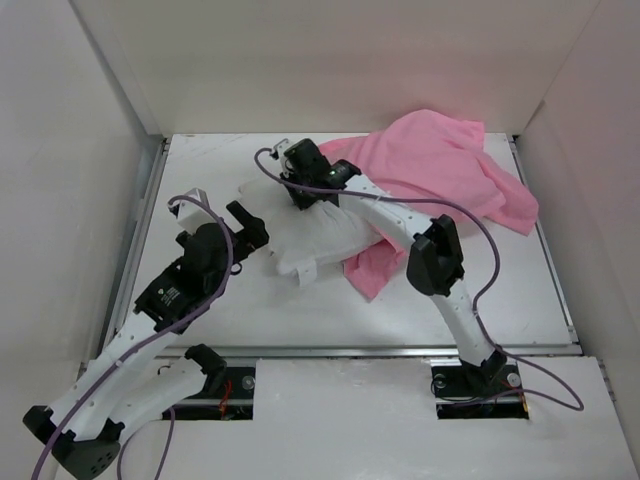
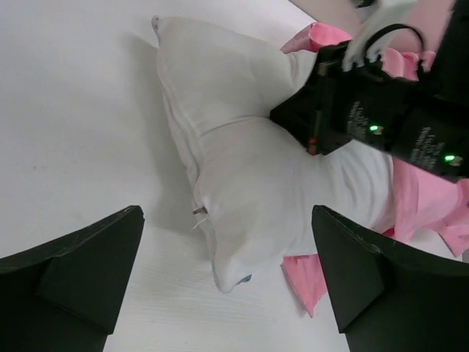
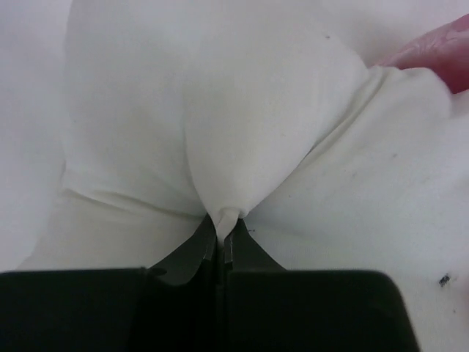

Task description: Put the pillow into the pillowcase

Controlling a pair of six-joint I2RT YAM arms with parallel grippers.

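I have the pillow point(image 1: 318, 243) lying on the table point(image 1: 300, 315) near its middle. The pillowcase point(image 1: 440, 175) is heaped behind it and to its right, with one fold running forward along and partly under the pillow's right end. My left gripper point(image 1: 250, 228) sits just left of the pillow, apart from it with jaws spread, while my right gripper point(image 3: 222, 242) is on top of the pillow, pinching a fold of it.

Pillow point(image 1: 315, 245) and pillowcase point(image 1: 450, 160) only partly seen
From above, the right arm point(image 1: 385, 205) covers the pillow's far part and some of the pillowcase. The right wrist view cuts the pillow off at every edge and shows the pillowcase only as a blurred pink corner.
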